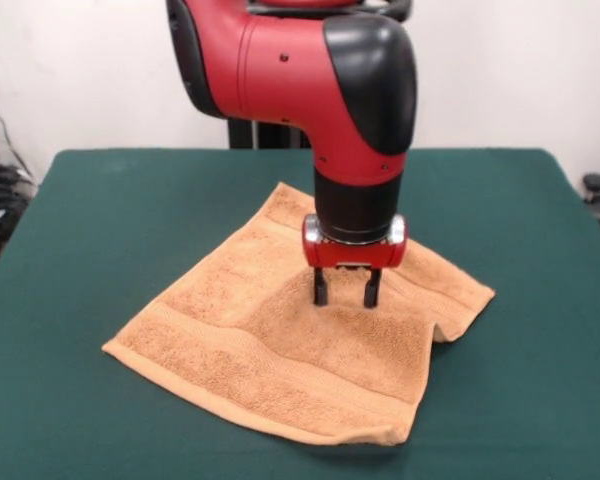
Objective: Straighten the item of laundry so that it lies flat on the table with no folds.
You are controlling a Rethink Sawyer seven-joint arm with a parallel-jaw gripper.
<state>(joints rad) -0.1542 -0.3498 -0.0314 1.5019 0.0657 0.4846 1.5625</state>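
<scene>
The gripper (345,291) is held spread, tips on the towel (280,350). A fold lies beside it, probably to be pinched and drawn outward across the table (100,200).

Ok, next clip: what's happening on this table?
A red and black robot arm is working on an orange-tan towel spread on a green table. Its gripper points straight down over the middle of the towel, its two fingers apart and their tips at the cloth. The towel is mostly spread out but not flat yet: a fold shows near its centre, and its edge at the picture's right is rumpled.
</scene>
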